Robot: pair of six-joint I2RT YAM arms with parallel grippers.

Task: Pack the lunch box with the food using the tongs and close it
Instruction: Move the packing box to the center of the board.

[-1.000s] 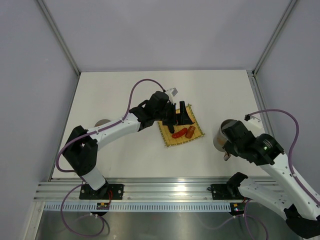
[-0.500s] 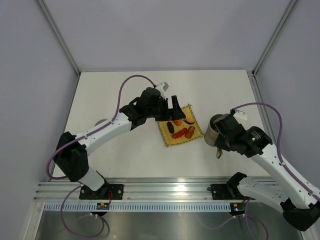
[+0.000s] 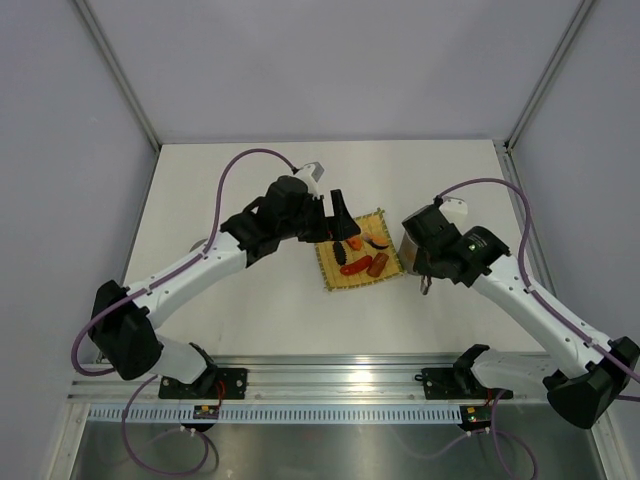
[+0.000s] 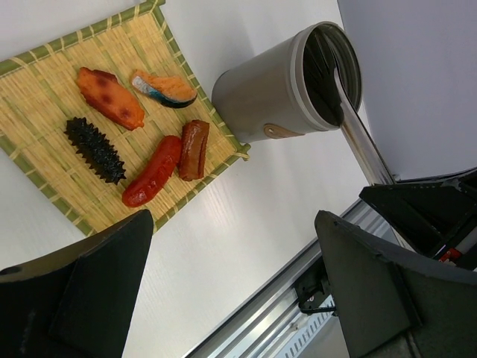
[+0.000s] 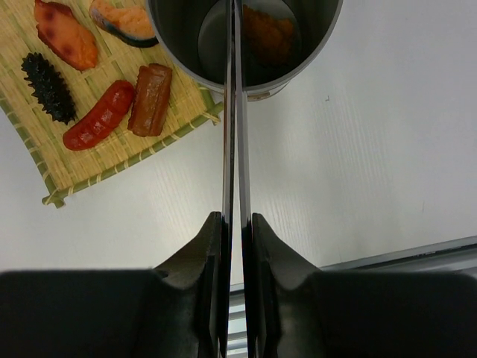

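Note:
The grey lunch box [image 5: 246,74] stands upright against the right corner of the yellow mat [image 5: 112,153]. An orange piece [image 5: 268,33] shows inside it. My right gripper [image 5: 233,216] is shut on the silver tongs [image 5: 232,134], whose two arms are squeezed together and reach down into the lunch box [image 4: 261,93]. Several food pieces lie on the mat: a red sausage [image 4: 153,171], a brown piece [image 4: 194,149], a black spiky one [image 4: 93,149] and two orange ones. My left gripper [image 4: 235,283] hangs open and empty above the table, near the mat's edge [image 3: 340,222].
A round grey lid [image 3: 196,244] lies on the table to the left, mostly hidden under the left arm. The metal rail [image 3: 330,375] runs along the near edge. Grey walls enclose the other three sides.
The right gripper with the tongs and the lunch box have shifted left, up to the mat's corner. The left gripper has drawn back from over the mat toward the upper left.

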